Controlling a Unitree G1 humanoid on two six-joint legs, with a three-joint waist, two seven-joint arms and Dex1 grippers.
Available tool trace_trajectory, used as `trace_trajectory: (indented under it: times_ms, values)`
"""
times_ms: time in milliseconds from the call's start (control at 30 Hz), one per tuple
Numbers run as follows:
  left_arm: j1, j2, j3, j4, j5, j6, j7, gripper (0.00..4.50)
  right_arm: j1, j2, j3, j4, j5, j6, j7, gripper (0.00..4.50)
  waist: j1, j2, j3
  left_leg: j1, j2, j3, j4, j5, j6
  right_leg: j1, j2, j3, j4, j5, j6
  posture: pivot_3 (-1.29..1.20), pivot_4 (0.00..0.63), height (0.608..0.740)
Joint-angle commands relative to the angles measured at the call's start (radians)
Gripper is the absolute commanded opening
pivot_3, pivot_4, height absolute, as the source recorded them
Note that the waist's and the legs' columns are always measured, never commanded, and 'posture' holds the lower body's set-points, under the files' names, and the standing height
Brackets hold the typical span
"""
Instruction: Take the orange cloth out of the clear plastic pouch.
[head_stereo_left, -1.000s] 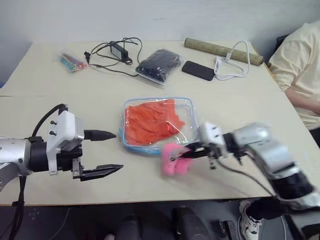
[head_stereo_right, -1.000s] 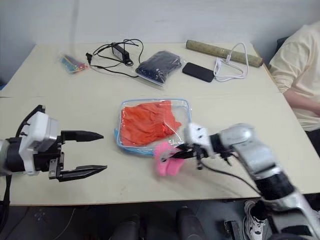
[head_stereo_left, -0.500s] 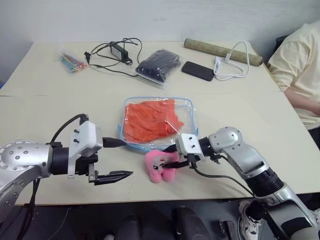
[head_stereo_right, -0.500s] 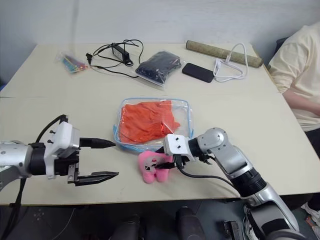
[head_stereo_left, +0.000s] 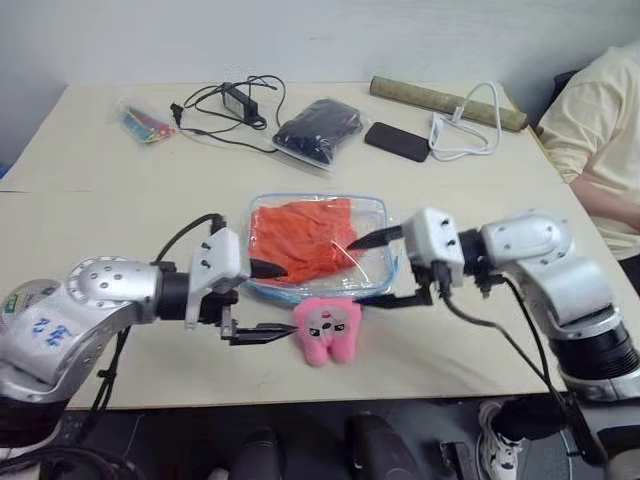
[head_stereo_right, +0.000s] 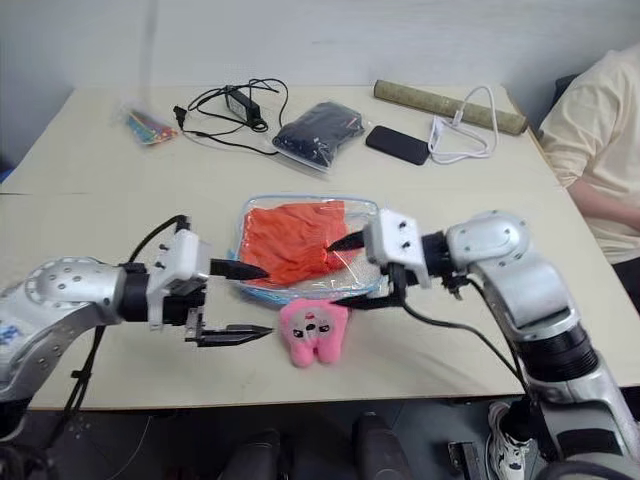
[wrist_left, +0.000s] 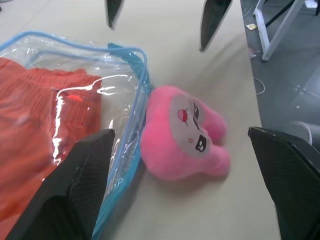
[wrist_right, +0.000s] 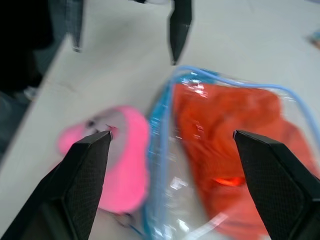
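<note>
The clear plastic pouch (head_stereo_left: 372, 222) with light blue trim lies flat at mid-table, and the wrinkled orange cloth (head_stereo_left: 300, 238) is inside it. A pink plush toy (head_stereo_left: 325, 328) lies loose on the table just in front of the pouch. My left gripper (head_stereo_left: 286, 298) is open and points right, its upper finger over the pouch's near left edge and its lower finger beside the toy. Over the pouch's near right corner my right gripper (head_stereo_left: 360, 272) is open, points left and holds nothing. The left wrist view shows the toy (wrist_left: 185, 132) against the pouch (wrist_left: 127, 90); the right wrist view shows the cloth (wrist_right: 225, 130).
Along the far side lie a small bag of colourful items (head_stereo_left: 143, 124), a black charger with cable (head_stereo_left: 238, 98), a bag of black stuff (head_stereo_left: 318, 128), a phone (head_stereo_left: 397, 141), a white cable (head_stereo_left: 462, 125) and a rolled tube (head_stereo_left: 445, 102). A person (head_stereo_left: 600, 130) sits at the right.
My right gripper opened and let go of the pink toy, which now lies on the table, then rose over the pouch. My left gripper moved right, up to the pouch and toy.
</note>
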Motion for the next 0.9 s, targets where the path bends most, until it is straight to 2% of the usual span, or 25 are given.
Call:
trace_trajectory:
  times_ms: [33,233,433,467,567,900]
  values:
    - [-0.044,-0.052,-0.105,0.043,0.078,-0.025,-0.012,4.5,0.006,-0.055,0.019,0.199,-0.163,-0.348,-0.001,4.05,0.002,0.0,0.0,0.0,-0.001,0.001,0.0,0.0,0.001,0.0,0.0,0.0,-0.001,0.0,0.0,0.0,0.15,0.74]
    - [-0.069,-0.107,-0.264,0.168,0.279,-0.156,-0.044,4.5,-0.012,-0.016,0.061,0.378,-0.205,-0.568,0.02,4.05,-0.012,0.0,0.0,0.001,0.0,0.004,0.001,0.0,0.002,-0.001,0.001,0.001,0.0,0.002,0.003,0.0,0.15,0.74]
    - [-0.076,-0.17,-0.295,0.243,0.343,-0.192,-0.058,4.5,-0.021,0.014,0.078,0.445,-0.219,-0.657,0.018,4.05,-0.012,0.0,0.0,0.002,0.002,0.003,0.002,0.0,0.001,-0.002,-0.001,0.0,0.002,0.002,0.003,0.0,0.15,0.74]
    - [-0.076,-0.175,-0.297,0.249,0.355,-0.191,-0.056,4.31,-0.023,0.021,0.079,0.451,-0.221,-0.663,0.017,4.07,-0.011,0.0,0.0,0.001,0.002,0.003,0.002,0.0,0.001,-0.002,-0.001,0.0,0.003,0.002,0.003,0.0,0.15,0.74]
    - [-0.068,-0.197,-0.284,0.25,0.366,-0.183,-0.045,3.66,-0.025,0.054,0.087,0.467,-0.231,-0.683,0.004,3.49,-0.008,0.0,0.0,0.002,0.002,0.003,0.003,0.0,0.001,-0.002,-0.001,0.0,0.004,0.002,0.003,0.0,0.15,0.74]
    - [-0.025,-0.216,-0.205,0.189,0.346,-0.13,-0.019,0.66,-0.058,0.076,0.104,0.568,-0.241,-0.781,0.021,0.09,-0.005,0.0,0.0,0.001,0.001,0.002,0.007,0.0,0.001,-0.001,-0.003,0.0,0.006,0.002,0.003,0.0,0.15,0.74]
